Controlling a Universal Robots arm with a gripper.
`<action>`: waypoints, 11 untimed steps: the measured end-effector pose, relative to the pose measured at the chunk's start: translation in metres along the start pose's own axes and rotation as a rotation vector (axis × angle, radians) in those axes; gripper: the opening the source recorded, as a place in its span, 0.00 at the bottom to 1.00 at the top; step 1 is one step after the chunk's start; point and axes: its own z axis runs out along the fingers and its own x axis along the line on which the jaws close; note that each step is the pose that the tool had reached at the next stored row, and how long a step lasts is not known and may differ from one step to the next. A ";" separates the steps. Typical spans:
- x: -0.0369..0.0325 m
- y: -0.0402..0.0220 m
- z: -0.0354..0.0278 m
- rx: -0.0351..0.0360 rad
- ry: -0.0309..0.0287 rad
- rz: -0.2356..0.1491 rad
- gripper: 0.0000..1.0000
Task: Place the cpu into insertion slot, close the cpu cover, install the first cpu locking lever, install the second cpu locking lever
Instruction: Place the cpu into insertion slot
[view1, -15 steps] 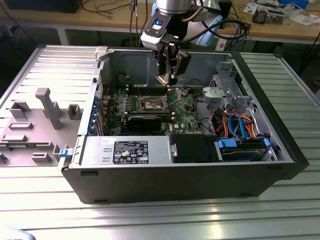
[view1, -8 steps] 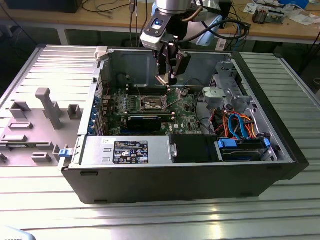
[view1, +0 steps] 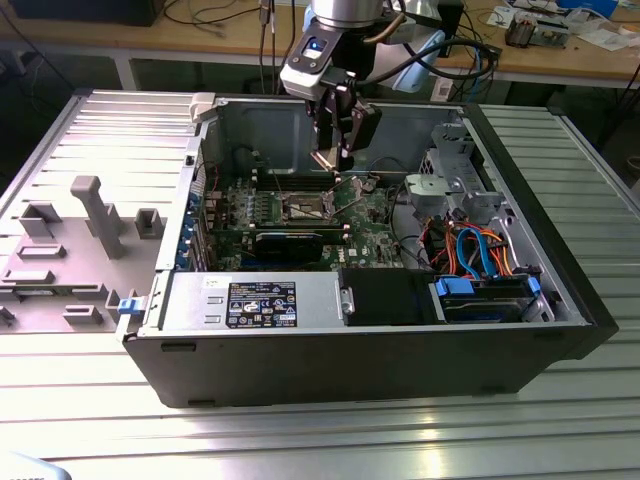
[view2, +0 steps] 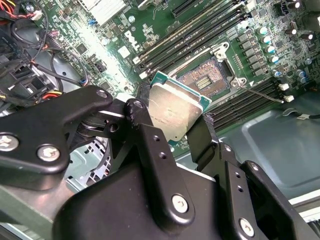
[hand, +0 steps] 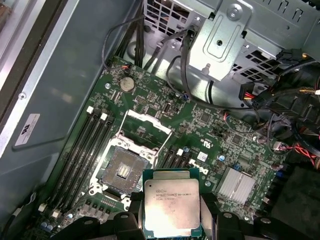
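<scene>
In the exterior view, at about one o'clock from the insertion slot (view1: 305, 208), the gripper (view1: 336, 160) hangs closed on two edges of the cpu (hand: 171, 209), holding it above the green board (hand: 210, 135).

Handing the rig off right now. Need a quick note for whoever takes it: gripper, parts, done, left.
Gripper: shut on the cpu, clamped by two opposite edges, inside the open computer case.
Cpu: held in the air over the green board, beside the insertion slot and not in it.
Insertion slot: empty, dark centre exposed.
Cpu cover: swung open, off the slot.
Done: cpu is in the grip and near the slot.
Left: cpu not yet seated, cover not closed, neither locking lever installed.
</scene>
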 end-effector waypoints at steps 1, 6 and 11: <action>0.0000 0.0000 0.0000 0.0002 -0.0003 0.001 0.55; 0.0000 0.0000 0.0000 0.0015 -0.0021 0.005 0.55; 0.0000 0.0000 0.0001 0.0036 -0.0049 0.012 0.55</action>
